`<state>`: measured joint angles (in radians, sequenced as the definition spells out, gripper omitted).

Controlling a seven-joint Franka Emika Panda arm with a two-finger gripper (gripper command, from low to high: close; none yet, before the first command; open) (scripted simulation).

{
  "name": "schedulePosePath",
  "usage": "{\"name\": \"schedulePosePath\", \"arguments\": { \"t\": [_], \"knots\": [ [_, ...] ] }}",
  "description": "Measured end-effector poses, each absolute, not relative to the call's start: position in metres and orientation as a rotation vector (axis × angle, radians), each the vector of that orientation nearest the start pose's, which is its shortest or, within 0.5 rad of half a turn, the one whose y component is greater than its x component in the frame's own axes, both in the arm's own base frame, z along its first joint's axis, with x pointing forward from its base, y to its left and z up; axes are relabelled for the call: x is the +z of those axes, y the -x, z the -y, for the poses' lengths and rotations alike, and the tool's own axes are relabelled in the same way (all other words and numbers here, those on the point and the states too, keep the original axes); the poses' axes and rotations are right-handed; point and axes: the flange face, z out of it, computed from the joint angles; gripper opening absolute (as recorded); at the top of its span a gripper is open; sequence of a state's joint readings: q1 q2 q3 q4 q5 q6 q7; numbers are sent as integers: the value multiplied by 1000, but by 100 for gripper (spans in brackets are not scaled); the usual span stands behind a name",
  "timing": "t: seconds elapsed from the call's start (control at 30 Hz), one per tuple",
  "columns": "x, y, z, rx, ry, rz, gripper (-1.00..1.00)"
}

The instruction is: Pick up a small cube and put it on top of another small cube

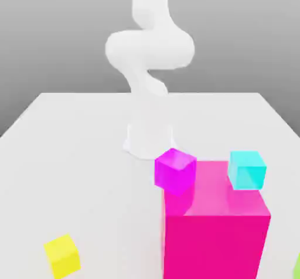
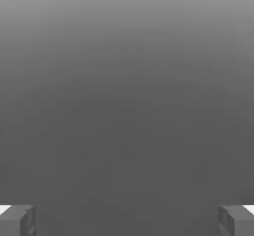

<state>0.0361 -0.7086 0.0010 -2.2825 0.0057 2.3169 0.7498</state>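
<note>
The small lime-green cube [image 1: 297, 268] sits at the near edge on the exterior view's right, cut off by the frame, so what it rests on cannot be told; misjudging its position could make a grasp miss or clip a corner. Near too, on the exterior view's left, a small glossy yellow cube [image 1: 62, 257] stands turned askew on the smooth white bench [image 1: 99, 184]; gripped across its corners, it could twist or squirt out.

The big flat-sided hot-pink block [image 1: 215, 247] is a tall obstacle a low sweep might strike, knocking down what is around its top. There, a small magenta cube [image 1: 175, 171] shows its corner toward the viewer and a small cyan cube [image 1: 246, 170] sits close to the side edge. Stacking on either off-centre or at an angle could topple the pair.

Farthest stands the rounded, matt white arm [image 1: 150, 50]. Its gripper [image 2: 127, 221], with blocky grey fingers [image 2: 14, 223], is wide open and empty.
</note>
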Motion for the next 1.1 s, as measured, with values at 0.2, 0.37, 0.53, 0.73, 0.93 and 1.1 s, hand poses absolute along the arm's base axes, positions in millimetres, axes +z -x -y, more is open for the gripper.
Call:
{"name": "schedulePosePath", "arguments": {
  "t": [0.2,0.37,0.53,0.73,0.93,1.1],
  "knots": [
    [624,-448,-59,-802,2708,-702,0],
    [560,-491,-104,-663,2836,-486,0],
    [486,-522,-153,-519,2939,-253,0],
    [389,-536,-218,-338,3027,57,0],
    [284,-531,-268,-152,3077,355,0],
    [195,-513,-302,-13,3084,582,0]
  ]
}}
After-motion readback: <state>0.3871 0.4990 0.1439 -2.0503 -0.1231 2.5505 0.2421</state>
